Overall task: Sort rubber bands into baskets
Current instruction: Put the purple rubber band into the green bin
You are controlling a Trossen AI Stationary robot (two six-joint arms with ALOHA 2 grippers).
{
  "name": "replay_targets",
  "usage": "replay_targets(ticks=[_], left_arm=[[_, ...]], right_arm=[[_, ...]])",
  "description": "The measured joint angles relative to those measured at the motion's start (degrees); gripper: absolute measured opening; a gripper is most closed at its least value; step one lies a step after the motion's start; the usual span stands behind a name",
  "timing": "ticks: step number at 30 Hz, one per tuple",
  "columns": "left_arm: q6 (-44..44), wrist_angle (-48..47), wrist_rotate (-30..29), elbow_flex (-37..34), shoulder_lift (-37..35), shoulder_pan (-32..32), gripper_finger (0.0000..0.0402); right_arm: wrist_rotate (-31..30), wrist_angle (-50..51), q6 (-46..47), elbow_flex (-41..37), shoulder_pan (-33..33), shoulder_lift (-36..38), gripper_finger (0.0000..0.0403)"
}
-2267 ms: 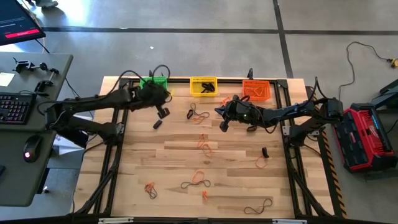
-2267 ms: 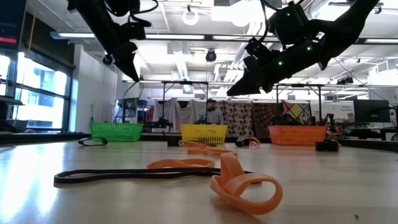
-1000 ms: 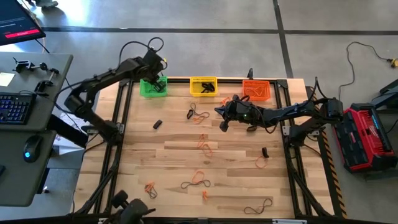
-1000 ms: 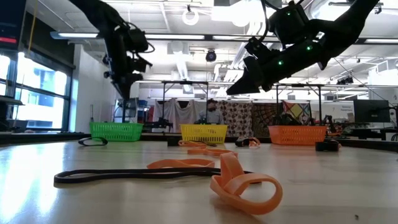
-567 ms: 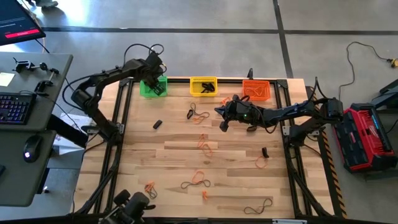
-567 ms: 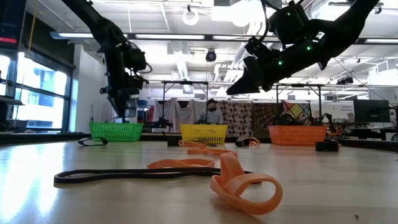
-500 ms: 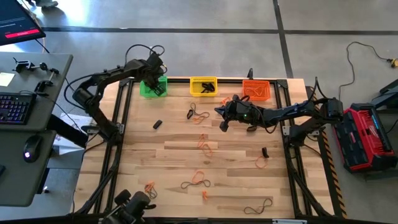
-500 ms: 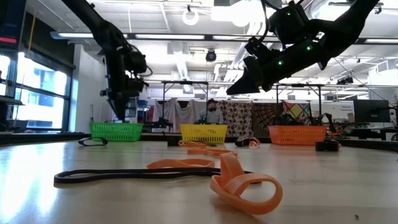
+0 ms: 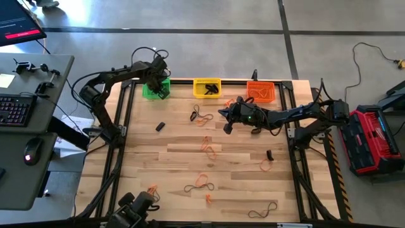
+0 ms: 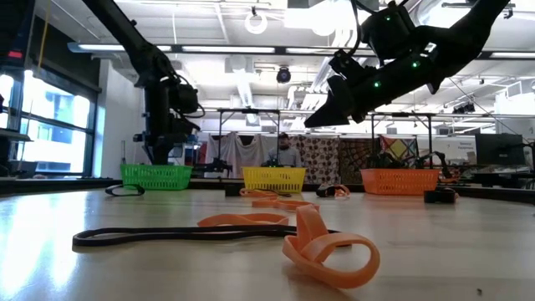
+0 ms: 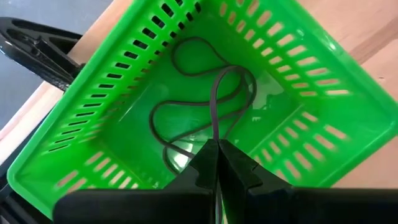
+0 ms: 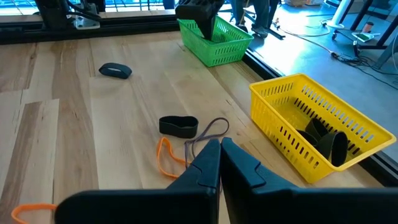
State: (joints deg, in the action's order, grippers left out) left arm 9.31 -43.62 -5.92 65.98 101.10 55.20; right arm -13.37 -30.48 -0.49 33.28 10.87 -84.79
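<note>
Three baskets stand along the table's far edge: green (image 9: 149, 92), yellow (image 9: 207, 87), orange (image 9: 261, 91). My left gripper (image 9: 157, 83) points down into the green basket (image 11: 112, 112), shut on a thin dark rubber band (image 11: 214, 106). My right gripper (image 9: 226, 126) hovers shut and empty above the table's middle, near a dark and orange pair of bands (image 12: 186, 140). Several orange and dark rubber bands (image 9: 204, 181) lie loose on the wood. The yellow basket (image 12: 311, 124) holds dark bands. My left gripper pinches one strand of the thin dark band (image 11: 215, 127) between its two fingertips, coming from above and pointing down. The strand runs slack from the fingers to loops (image 11: 180, 134) lying on the green basket's floor.
Short dark pieces lie at the left (image 9: 160, 126) and right (image 9: 269, 154) of the table. A dark metal frame (image 9: 120, 114) borders the tabletop. A desk with a keyboard (image 9: 16, 107) stands left, a red case (image 9: 373, 139) right.
My left gripper has come down over the green basket and tipped to point more steeply downward, staying shut on the dark band, whose loops now lie on the basket's floor.
</note>
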Motion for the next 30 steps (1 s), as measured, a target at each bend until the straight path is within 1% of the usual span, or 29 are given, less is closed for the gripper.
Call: replay_targets(ticks=[16, 24, 30], left_arm=[[1.2, 1.1, 0.0, 0.0, 0.0, 0.0, 0.0000], [1.8, 1.8, 0.0, 0.0, 0.0, 1.6, 0.0001], [3.3, 1.5, -0.6, 0.0, 0.0, 1.3, 0.0024]], right_arm=[[0.0, 0.0, 0.0, 0.0, 0.0, 0.0, 0.0000], [0.0, 0.0, 0.0, 0.0, 0.0, 0.0, 0.0000], [0.0, 0.0, 0.0, 0.0, 0.0, 0.0, 0.0000]])
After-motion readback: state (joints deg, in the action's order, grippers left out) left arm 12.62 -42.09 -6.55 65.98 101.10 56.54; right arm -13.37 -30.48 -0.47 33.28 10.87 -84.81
